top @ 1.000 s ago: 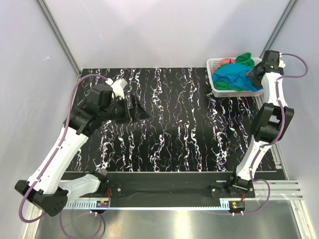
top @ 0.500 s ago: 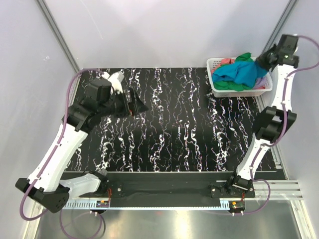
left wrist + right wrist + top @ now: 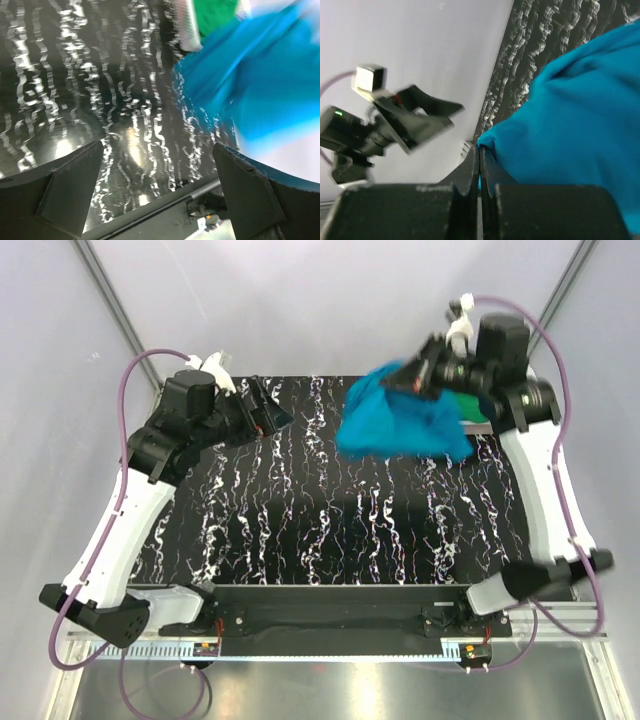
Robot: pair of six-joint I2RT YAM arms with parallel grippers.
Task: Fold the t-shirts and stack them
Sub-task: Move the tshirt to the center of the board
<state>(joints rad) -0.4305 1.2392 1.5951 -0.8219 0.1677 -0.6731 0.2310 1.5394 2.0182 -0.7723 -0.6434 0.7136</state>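
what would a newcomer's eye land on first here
First the teal-blue t-shirt, hanging in a loose bunch above the far right of the black white-veined table, pinched in the shut right gripper. Across from it at the far left, the left gripper hangs wide open and empty.

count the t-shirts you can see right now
2. A teal one hangs from the right gripper over the table; a green one lies in the basket. The right arm may hide more there.

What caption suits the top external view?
Right gripper holds the teal-blue t-shirt above the table; left gripper open.
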